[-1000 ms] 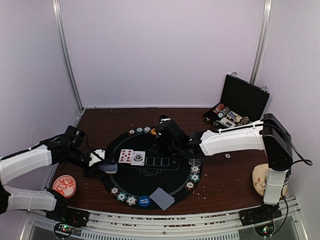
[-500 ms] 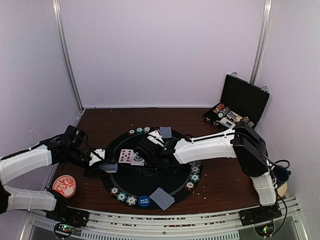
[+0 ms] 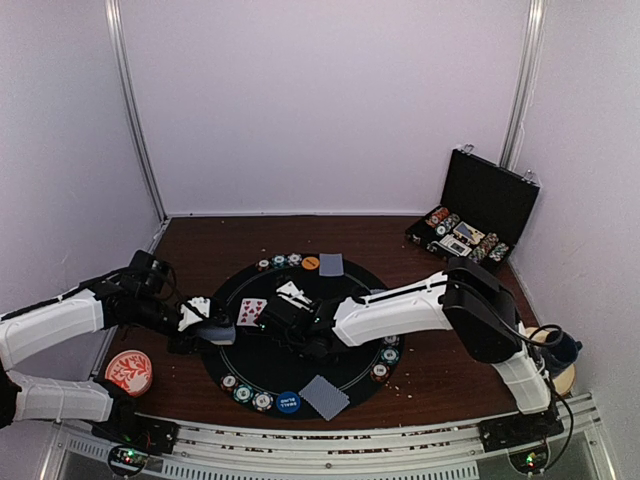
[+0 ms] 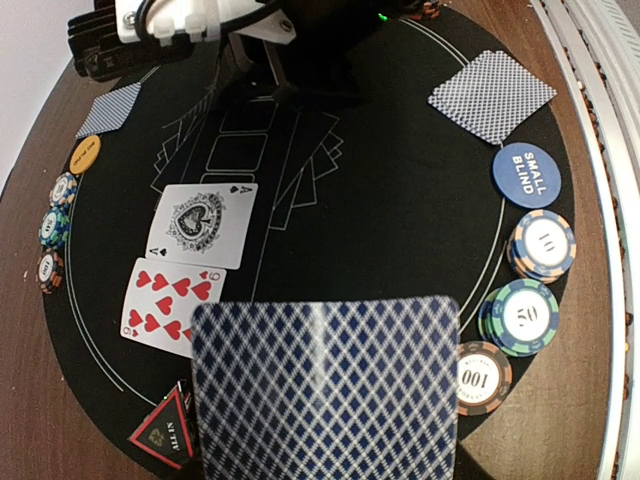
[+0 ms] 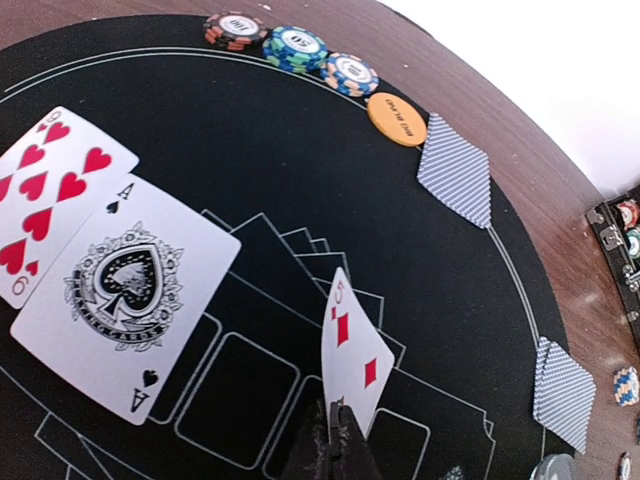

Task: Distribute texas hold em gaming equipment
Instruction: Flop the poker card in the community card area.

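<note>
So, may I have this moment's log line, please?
left end effector: shut on blue-backed card; right end effector: shut on five of diamonds

Brown wooden worktop (image 3: 220, 245) seen, sprinkled with pale crumbs. Round black felt mat (image 3: 268, 364) laid at centre, white outlines printed on it. Red-and-white patterned round dish (image 3: 129, 371) set at left front, near mat edge, not touching. Black case (image 3: 488, 195) stood open at far right corner, lid upright. Dark blue cup (image 3: 562, 350) placed at right front; pale round object (image 3: 568, 380) partly hidden beside it. Metal rail (image 3: 330, 462) fixed along near edge.
</note>
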Available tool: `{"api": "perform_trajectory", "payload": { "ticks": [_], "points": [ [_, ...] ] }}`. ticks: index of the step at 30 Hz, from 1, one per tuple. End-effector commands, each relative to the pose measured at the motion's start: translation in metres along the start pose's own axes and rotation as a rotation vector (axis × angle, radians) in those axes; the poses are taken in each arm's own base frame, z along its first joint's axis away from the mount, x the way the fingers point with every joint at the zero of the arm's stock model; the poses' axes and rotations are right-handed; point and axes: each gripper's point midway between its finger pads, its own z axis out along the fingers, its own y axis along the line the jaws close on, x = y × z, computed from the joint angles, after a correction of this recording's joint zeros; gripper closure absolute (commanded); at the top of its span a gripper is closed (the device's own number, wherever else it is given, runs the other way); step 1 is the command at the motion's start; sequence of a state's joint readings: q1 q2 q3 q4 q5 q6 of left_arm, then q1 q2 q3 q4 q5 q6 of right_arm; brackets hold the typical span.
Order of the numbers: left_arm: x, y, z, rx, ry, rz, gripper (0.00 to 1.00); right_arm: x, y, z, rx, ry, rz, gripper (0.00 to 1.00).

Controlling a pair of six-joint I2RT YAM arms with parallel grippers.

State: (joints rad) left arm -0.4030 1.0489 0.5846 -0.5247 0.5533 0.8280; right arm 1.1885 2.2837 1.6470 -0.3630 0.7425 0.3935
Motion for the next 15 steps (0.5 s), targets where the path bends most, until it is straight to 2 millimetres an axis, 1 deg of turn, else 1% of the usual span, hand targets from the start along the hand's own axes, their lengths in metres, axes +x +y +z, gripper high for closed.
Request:
{"api": "perform_trajectory", "payload": {
  "ticks": [1, 9, 15],
  "points": [
    [-0.007, 0.003, 0.000, -0.015, -0.027, 0.015, 0.84, -0.003, 0.026, 0.004, -0.100, -0.008, 0.011, 1.00],
    [-0.008, 0.003, -0.001, -0.015, -0.029, 0.015, 0.84, 0.002, 0.035, 0.005, -0.142, -0.009, 0.002, 0.99],
    [-0.007, 0.003, 0.000, -0.015, -0.027, 0.014, 0.84, 0.005, 0.037, 0.008, -0.146, -0.013, -0.014, 0.94]
  ]
}}
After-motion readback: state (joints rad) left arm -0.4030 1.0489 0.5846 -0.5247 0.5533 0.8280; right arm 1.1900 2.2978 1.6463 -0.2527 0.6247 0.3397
